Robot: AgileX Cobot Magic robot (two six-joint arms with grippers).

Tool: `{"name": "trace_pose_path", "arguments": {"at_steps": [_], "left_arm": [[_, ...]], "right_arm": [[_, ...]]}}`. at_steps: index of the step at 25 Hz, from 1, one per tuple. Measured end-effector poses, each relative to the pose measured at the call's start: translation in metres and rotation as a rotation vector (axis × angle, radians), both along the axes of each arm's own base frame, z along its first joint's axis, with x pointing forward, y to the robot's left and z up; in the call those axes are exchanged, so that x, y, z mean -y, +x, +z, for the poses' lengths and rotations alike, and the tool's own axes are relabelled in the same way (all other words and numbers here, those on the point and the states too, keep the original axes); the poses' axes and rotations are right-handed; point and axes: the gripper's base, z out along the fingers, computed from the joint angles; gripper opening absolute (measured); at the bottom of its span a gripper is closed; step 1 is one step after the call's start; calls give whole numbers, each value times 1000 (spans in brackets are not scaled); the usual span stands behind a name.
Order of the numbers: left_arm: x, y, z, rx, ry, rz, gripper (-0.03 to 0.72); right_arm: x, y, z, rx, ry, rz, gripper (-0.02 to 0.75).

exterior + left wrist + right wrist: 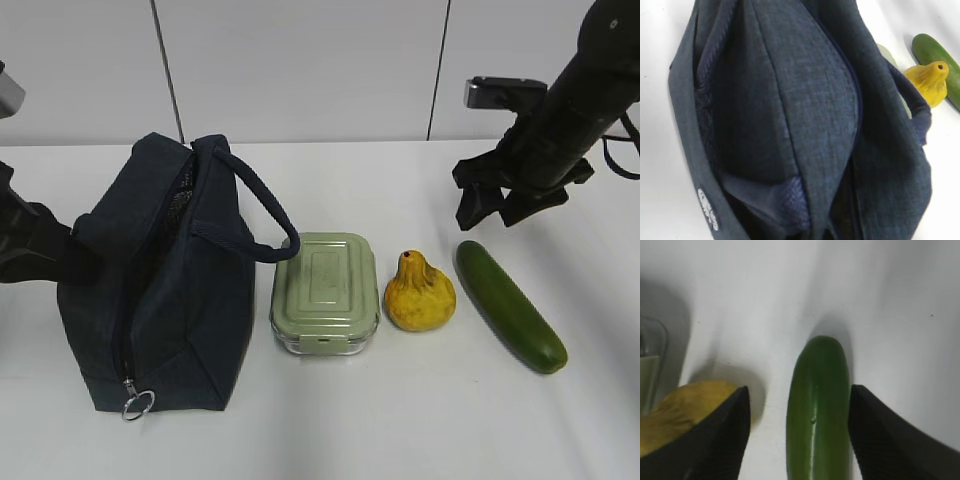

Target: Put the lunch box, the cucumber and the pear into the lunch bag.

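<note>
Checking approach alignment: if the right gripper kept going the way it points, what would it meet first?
Probably the long dark green cucumber, lying between the right gripper's open fingers; depth is unclear.

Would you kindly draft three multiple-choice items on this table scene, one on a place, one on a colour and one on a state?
1. What lies between the lunch box and the cucumber?
A. the pear
B. the lunch bag
C. a spoon

2. What colour is the lunch box lid?
A. bright red
B. pale green
C. black

3. How does the right gripper stand?
A. clamped on the pear
B. open, its fingers on either side of the cucumber's end
C. inside the lunch bag

Answers:
1 A: in the exterior view the pear sits in the row between box and cucumber.
2 B: the lid is pale sage green.
3 B: the right wrist view shows the dark fingers apart, with bare table between the left one and the cucumber; the lunch bag is far off at the left.
</note>
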Motion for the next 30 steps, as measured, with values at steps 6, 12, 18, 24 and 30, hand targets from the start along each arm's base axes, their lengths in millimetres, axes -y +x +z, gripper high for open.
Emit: {"name": "trace_pose_path", "arguments": {"at_steps": [6,12,18,24,30], "left_arm": [[0,0,0,0,0,-1,3],[0,0,0,0,1,-2,3],[0,1,0,7,2,3,3],[0,1,0,8,2,4,3],[0,1,0,8,3,4,3]], "right_arm": [[1,10,-32,-153,-35,13,476],[-1,12,-42,-186,-46,25,477],[-15,11,-47,-190,-103,87,477],[-18,11,-72,-265,-132,94,436],[-18,18,-59,-229,-137,92,393]]}}
